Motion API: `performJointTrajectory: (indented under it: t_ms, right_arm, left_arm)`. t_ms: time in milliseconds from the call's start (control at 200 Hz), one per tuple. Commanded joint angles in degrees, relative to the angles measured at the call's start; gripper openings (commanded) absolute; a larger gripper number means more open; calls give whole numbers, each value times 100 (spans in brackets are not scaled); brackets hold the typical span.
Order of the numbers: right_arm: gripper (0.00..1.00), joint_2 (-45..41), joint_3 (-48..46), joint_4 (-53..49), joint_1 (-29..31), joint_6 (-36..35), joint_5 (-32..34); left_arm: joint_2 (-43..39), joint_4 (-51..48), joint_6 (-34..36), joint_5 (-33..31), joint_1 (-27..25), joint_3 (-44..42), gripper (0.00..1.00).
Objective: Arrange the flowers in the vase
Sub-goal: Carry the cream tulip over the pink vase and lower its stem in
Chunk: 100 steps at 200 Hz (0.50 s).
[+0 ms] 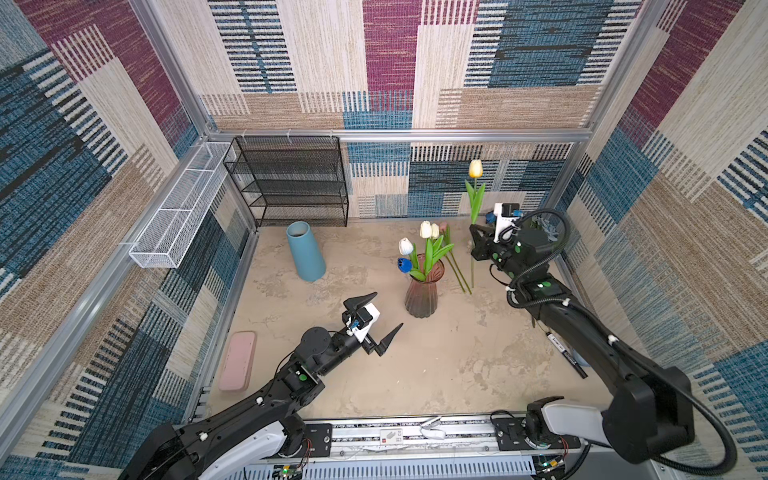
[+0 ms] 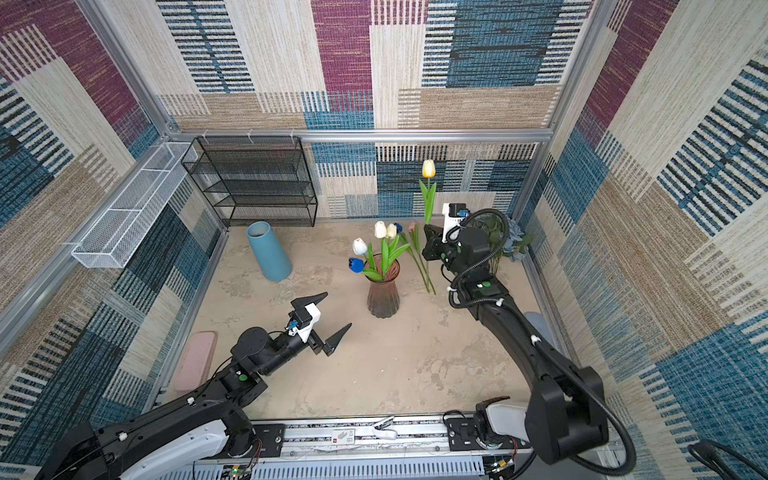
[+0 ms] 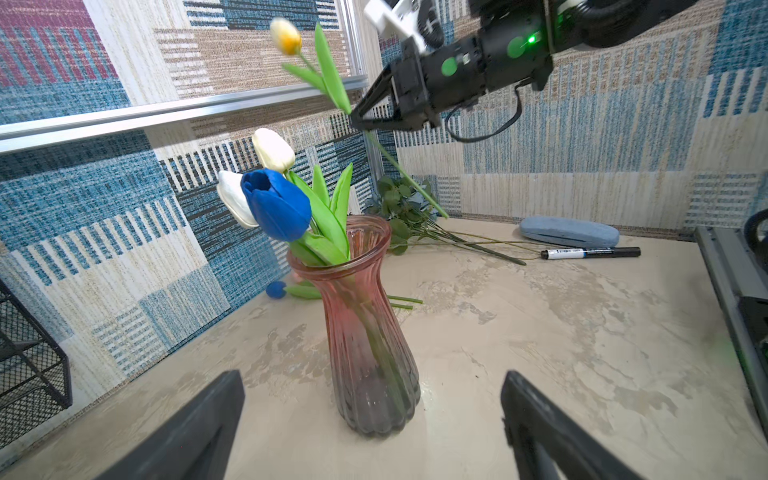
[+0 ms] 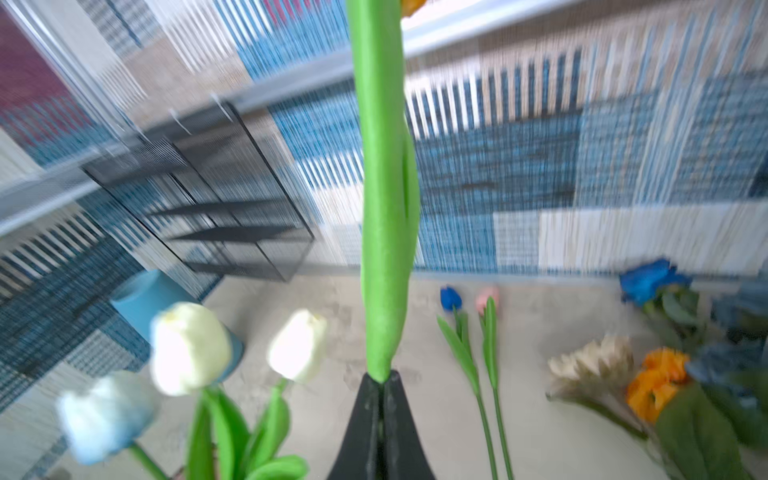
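Observation:
A pink ribbed glass vase stands mid-table and holds white tulips and a blue tulip. My right gripper is shut on the green stem of a yellow-white tulip, held upright to the right of the vase and behind it. A blue tulip and a pink tulip lie on the table beside a cream sunflower, an orange flower and a blue rose. My left gripper hangs open in front of the vase, holding nothing.
A blue tapered vase stands at the back left before a black mesh shelf. A white wire basket hangs on the left wall. A pink case lies front left. A marker and a blue case lie on the right.

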Motion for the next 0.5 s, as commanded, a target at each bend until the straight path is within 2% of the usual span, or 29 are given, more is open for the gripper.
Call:
performJointTrajectory:
  t_ms: [0, 105, 275, 496]
  right_arm:
    - [0, -681, -527, 1662, 38, 99, -466]
    - [0, -1105, -1044, 2843, 67, 167, -1169]
    - [0, -887, -1178, 4283, 154, 528, -2345]
    - [0, -19, -1017, 5523, 595, 380, -2760]
  left_arm:
    - [-19, 5, -184, 325, 0, 63, 99]
    - [33, 40, -200, 567, -4, 132, 99]
    - [109, 50, -265, 756, -4, 229, 99]
    - [117, 167, -350, 571, -2, 91, 99]
